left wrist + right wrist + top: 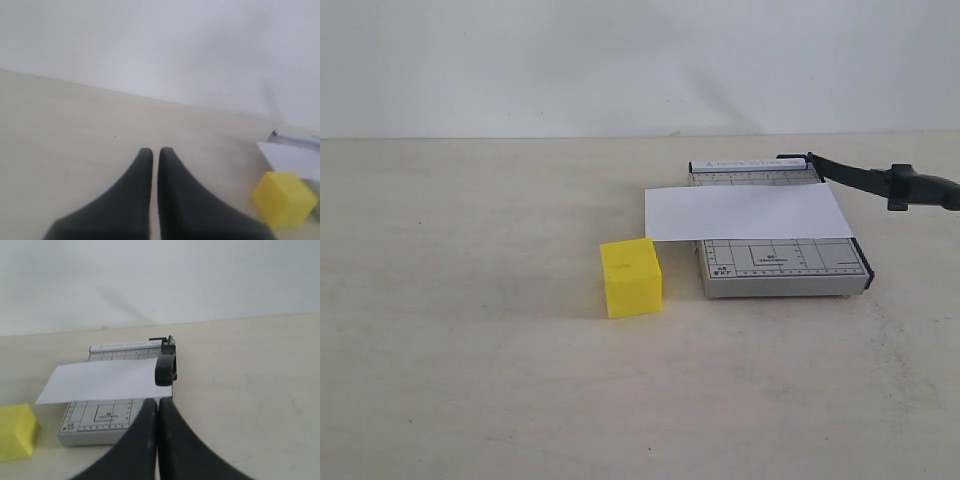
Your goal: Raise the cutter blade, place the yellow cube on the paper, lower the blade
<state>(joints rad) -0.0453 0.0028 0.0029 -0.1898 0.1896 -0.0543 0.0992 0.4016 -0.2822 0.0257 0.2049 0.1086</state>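
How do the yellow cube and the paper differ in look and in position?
The yellow cube is bright yellow and blocky; the paper is white, flat and thin. The yellow cube stands on the table beside the cutter board; the paper lies across the cutter board, overhanging its edge toward the cube. Both are of one plain colour.

we've got wide bare table [460, 320] left of and in front of the yellow cube [631, 277] | cube's right side sits near the cutter board [785, 268] corner, tight squeeze | paper [748, 212] top is open from above | cutter blade [880, 182] sticks out raised past the board's far right corner, blocks that side for us
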